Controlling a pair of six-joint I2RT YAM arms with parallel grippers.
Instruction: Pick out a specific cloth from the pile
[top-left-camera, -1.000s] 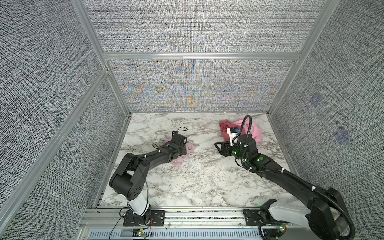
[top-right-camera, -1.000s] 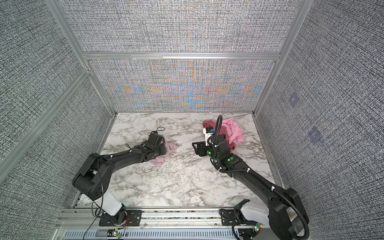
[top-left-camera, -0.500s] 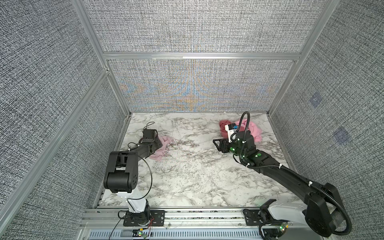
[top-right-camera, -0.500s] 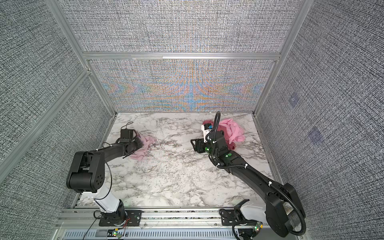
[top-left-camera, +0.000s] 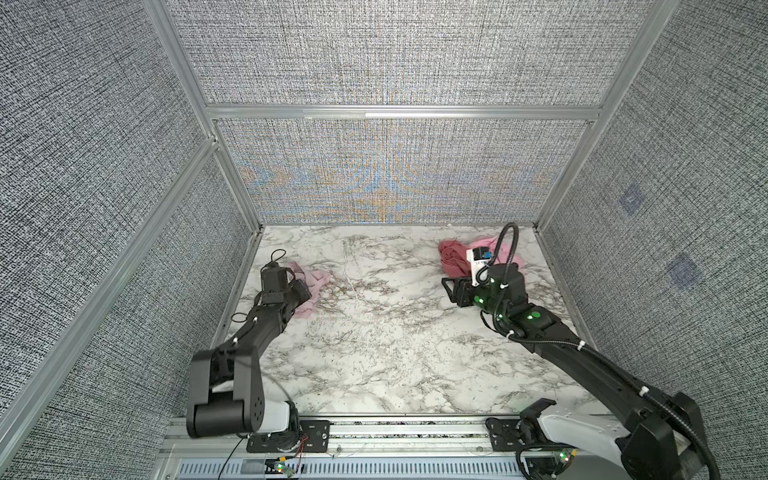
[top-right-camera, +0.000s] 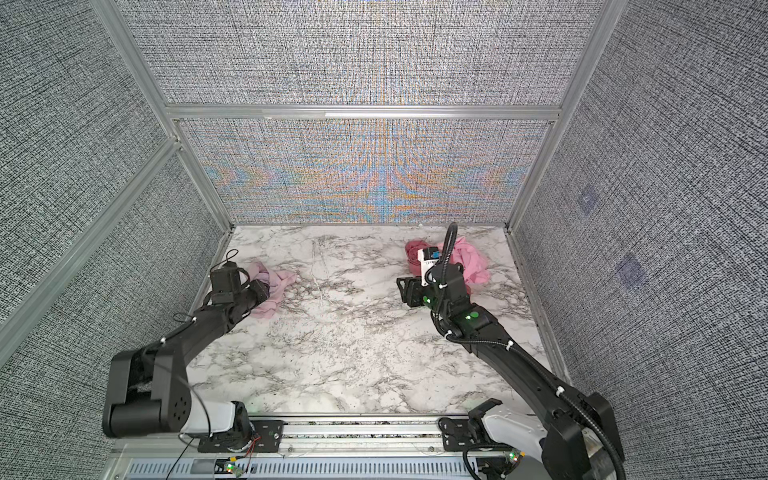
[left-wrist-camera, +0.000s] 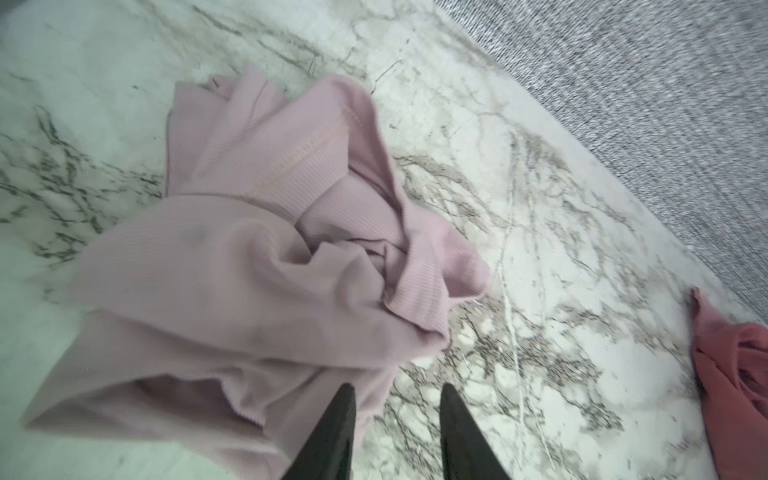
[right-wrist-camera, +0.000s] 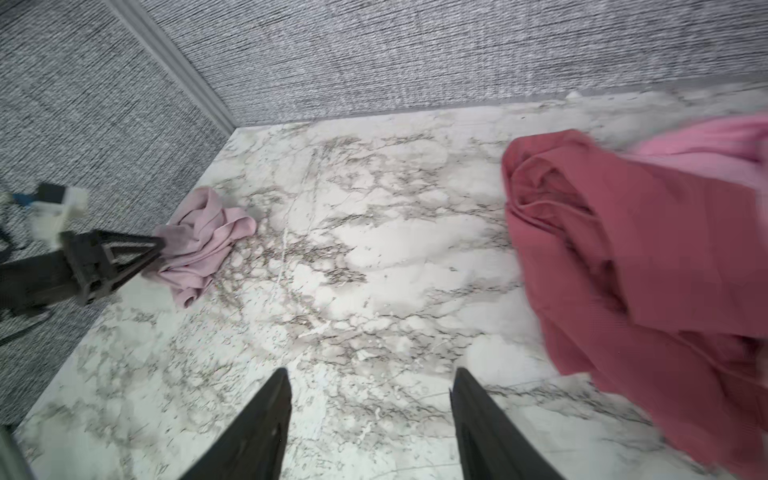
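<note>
two sets of jaws gape empty, the cloth (top-left-camera: 318, 282) lying mid-left, well apart from the pile (top-left-camera: 455, 259) at upper right, seemingly sorted out.

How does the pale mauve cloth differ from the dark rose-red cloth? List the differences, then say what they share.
Colour: the pale mauve cloth is light and greyish; the dark rose-red cloth is deep red.
Company: the mauve one lies alone by the left gripper; the rose-red one touches a bright pink cloth at the far right.
Both lie crumpled on the marble table.
</note>
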